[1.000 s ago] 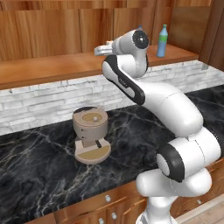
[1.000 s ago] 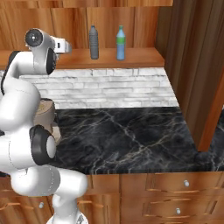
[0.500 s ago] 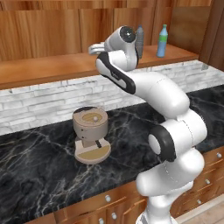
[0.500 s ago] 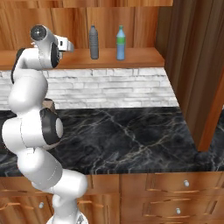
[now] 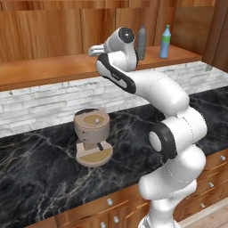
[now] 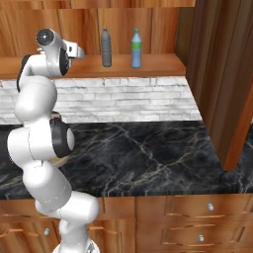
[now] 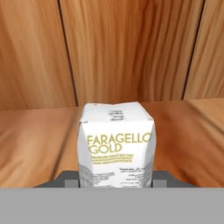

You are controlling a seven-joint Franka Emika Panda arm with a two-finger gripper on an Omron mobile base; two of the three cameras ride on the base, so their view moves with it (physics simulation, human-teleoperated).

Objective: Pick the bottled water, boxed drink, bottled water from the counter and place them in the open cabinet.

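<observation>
My gripper (image 7: 116, 178) is clamped on the boxed drink (image 7: 116, 144), held just above the cabinet's shelf (image 7: 39, 135), left of the two bottles (image 6: 105, 47). It looks light with stiff, smooth, crushable sides; I'd grip its flat faces low.

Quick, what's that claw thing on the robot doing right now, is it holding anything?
Gripper: closed on the boxed drink, a white carton held in front of the wooden cabinet shelf.
</observation>
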